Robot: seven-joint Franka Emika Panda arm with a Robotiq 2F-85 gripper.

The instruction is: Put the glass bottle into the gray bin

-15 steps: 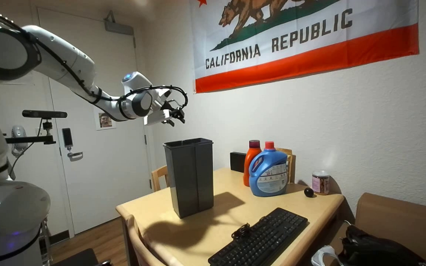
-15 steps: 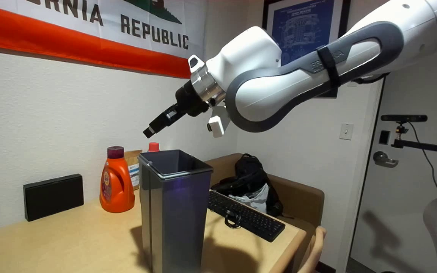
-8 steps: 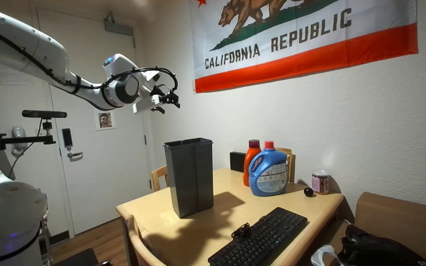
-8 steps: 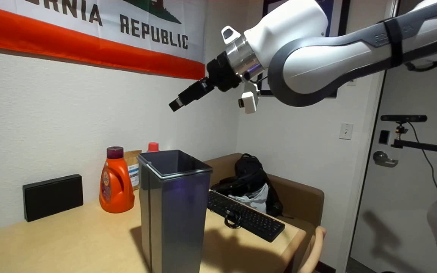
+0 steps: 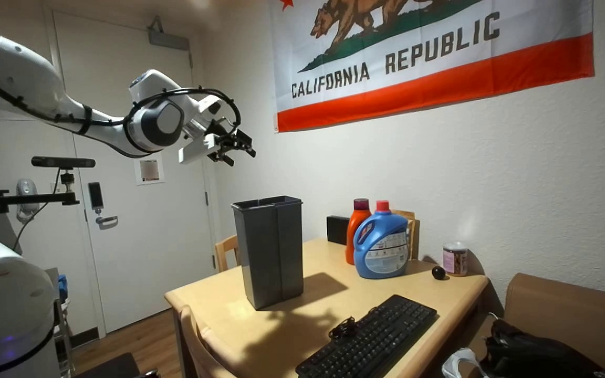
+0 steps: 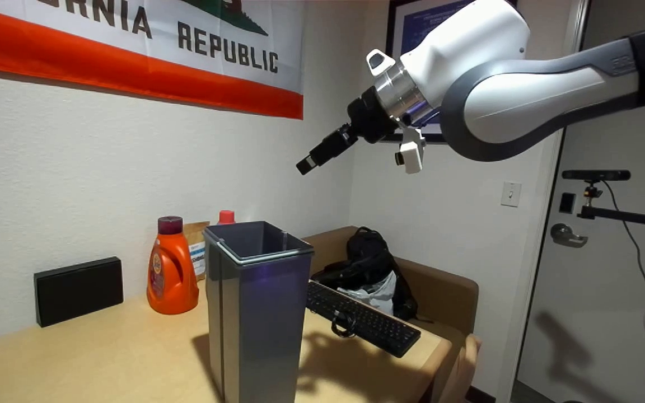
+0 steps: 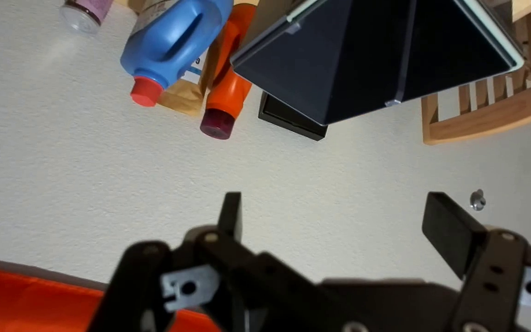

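Observation:
The gray bin (image 5: 271,257) stands upright on the table in both exterior views. Its mouth and inner wall (image 7: 288,69) appear at the top of the wrist view, but the bottom is too dark or hidden to see. No glass bottle shows in any view; it is hidden or out of view. My gripper (image 6: 304,166) hangs in the air, higher than the bin's rim and off toward the robot's side, tilted downward. In the wrist view its fingers (image 7: 452,230) stand wide apart with only bare wall behind the gap, so the gripper (image 7: 337,214) is open and holds nothing.
A blue detergent jug (image 5: 384,247) and an orange one (image 6: 172,268) stand by the wall, near a black box (image 6: 79,291). A keyboard (image 5: 371,336) lies at the table's front. A jar (image 5: 455,260) and a small black ball (image 5: 438,273) sit near the corner. Chairs border the table.
My arm has drawn back toward its base and the gripper has risen away from the bin. The fingers look wider apart than one second ago. The bin and jugs have stayed in place.

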